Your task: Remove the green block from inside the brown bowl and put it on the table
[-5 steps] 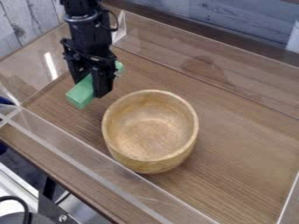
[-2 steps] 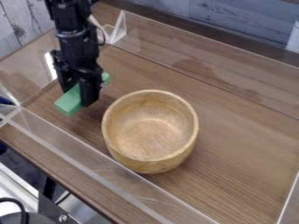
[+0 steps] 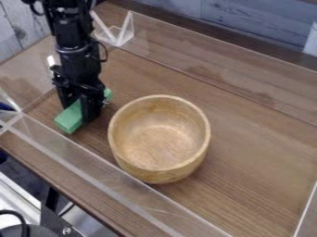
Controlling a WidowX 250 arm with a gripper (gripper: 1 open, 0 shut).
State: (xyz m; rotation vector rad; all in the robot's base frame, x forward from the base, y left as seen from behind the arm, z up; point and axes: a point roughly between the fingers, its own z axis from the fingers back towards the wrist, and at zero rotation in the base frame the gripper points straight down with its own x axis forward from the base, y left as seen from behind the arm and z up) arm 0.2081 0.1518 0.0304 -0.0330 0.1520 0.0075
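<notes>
On the left side, by the see-through plastic wall [image 3: 59, 165], is the flat, long, bright green block [image 3: 70, 117]. It is out of the bowl. It leans a bit, with one end up near the robot's fingers. I can't tell for sure if its low end is touching the table or is just over it.

Just above and beside the block is the black metal robot gripper [image 3: 82, 100]. Its fingers are closed in on the block, with no wide gap, and they look like they have hold of it. The far side of the block is partly hidden, so I can't see all of the grip.

Next, to the right, is the big, round, light tan wooden bowl [image 3: 158, 139] with thick sides. The block is near it but not in it, and I see nothing inside the bowl.

Past the bowl is more of the brown wood table [image 3: 254, 120].

I think the job is almost done. The hard part, getting the block out of the bowl, is done. What is left is to make sure the block sits on the table, open the fingers to let it go, and lift the gripper away without knocking it.
</notes>
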